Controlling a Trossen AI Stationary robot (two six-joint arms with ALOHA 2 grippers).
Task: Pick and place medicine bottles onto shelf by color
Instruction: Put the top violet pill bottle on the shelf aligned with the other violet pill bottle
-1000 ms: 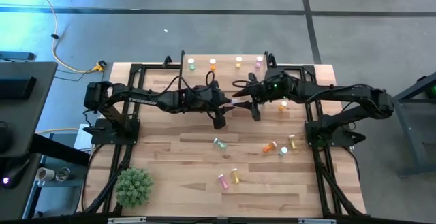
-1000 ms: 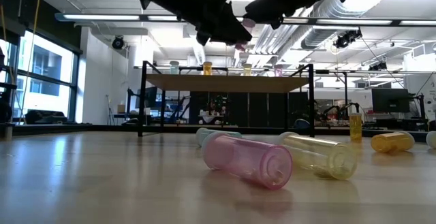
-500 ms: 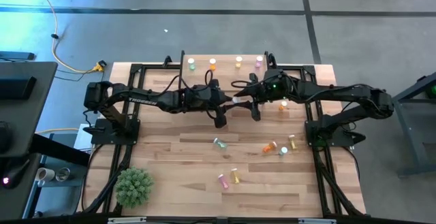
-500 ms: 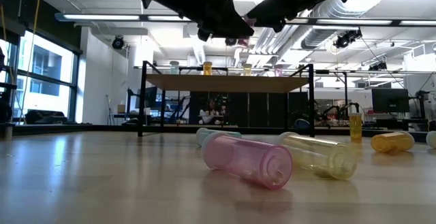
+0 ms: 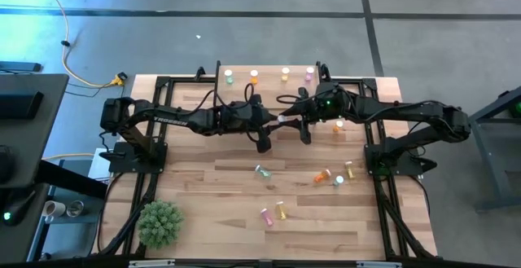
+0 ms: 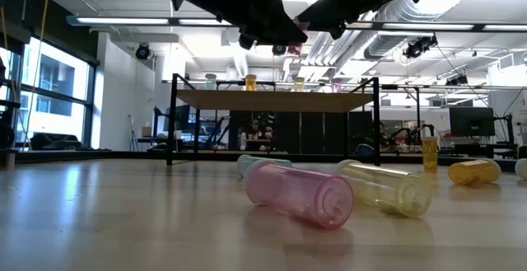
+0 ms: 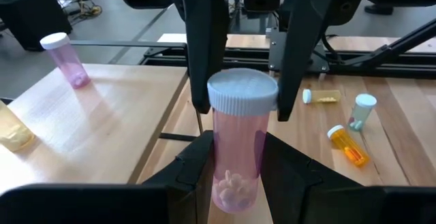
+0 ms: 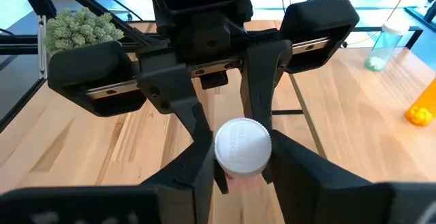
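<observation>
A pink medicine bottle (image 7: 235,152) with a white cap hangs in the air over the middle of the table, between my two grippers, which meet tip to tip. My left gripper (image 5: 277,122) is shut on its body. My right gripper (image 5: 292,120) comes from the other side and is shut on its cap. The shelf (image 5: 269,82) stands at the table's far edge. On it stand a green (image 5: 229,76), an orange (image 5: 254,76), a yellow (image 5: 285,73) and a pink bottle (image 5: 309,73). My left gripper pinches the pink bottle's body (image 7: 235,176), at its bottom half, between its two fingers. It comes roughly level from the table's left, and the bottle stands roughly upright across the fingers, clear of the table. My right gripper has the bottle's white cap (image 8: 243,146) between its two fingertips (image 8: 204,166), one on each side of the cap's rim. The fingers come roughly level from the table's right, facing the cap's flat top.
Loose bottles lie on the table nearer the front: a green one (image 5: 261,171), an orange one (image 5: 323,175), a yellow one (image 5: 349,170), and a pink (image 5: 266,216) and yellow pair (image 5: 281,210). An orange bottle (image 5: 339,125) stands under the right arm. A small plant (image 5: 159,223) sits front left.
In the low view the pink bottle's bottom end, which hung a little below the two grippers, has risen a little, and a bit of it still shows below them. Both arms have kept their places.
</observation>
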